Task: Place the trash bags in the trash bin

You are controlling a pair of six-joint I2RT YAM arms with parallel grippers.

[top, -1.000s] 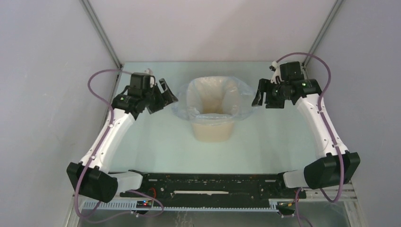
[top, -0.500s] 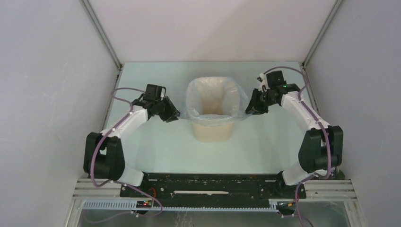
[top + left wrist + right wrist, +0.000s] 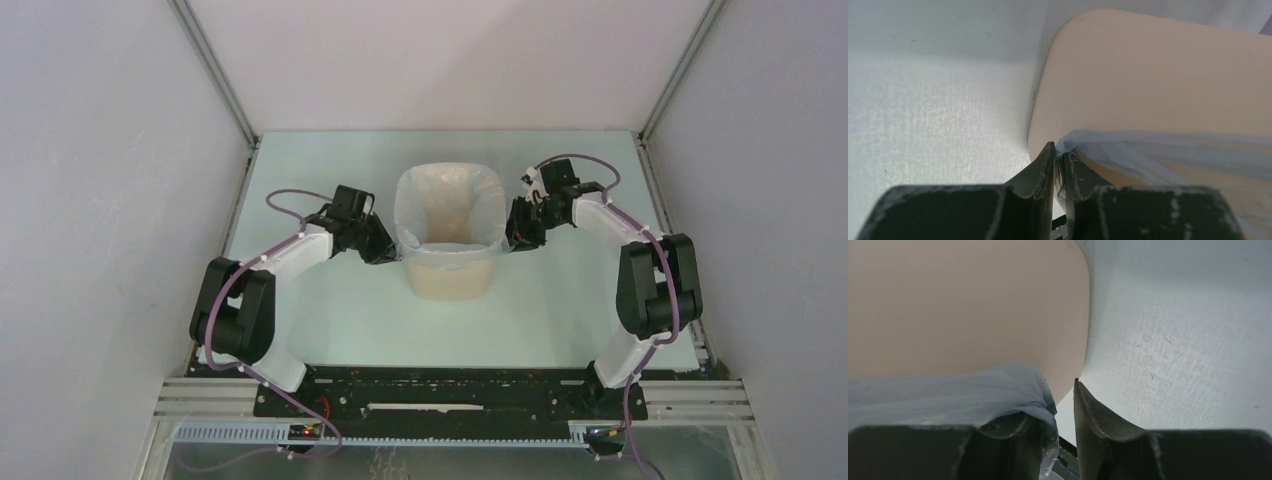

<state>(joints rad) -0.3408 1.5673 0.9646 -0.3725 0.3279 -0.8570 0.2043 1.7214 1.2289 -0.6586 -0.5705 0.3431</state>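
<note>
The beige trash bin (image 3: 450, 277) stands mid-table, lined with the pale-blue trash bag (image 3: 418, 215), whose edge is folded tight over the rim. My left gripper (image 3: 386, 250) sits low against the bin's left wall. In the left wrist view it (image 3: 1058, 151) is shut on a fold of the bag (image 3: 1173, 150) beside the bin (image 3: 1148, 75). My right gripper (image 3: 515, 238) is at the bin's right wall. In the right wrist view it (image 3: 1062, 399) is open, with bag film (image 3: 948, 395) draped over its left finger, next to the bin (image 3: 963, 305).
Grey enclosure walls stand close on the left, right and back, with metal posts (image 3: 215, 75) at the rear corners. The pale table top (image 3: 330, 310) stretches in front of the bin to the black base rail (image 3: 440, 390) at the near edge.
Both arms came down and inward to the bin's sides. The bag's flared overhang is now pulled down snug over the rim. The left jaws closed on the film; the right jaws narrowed.
</note>
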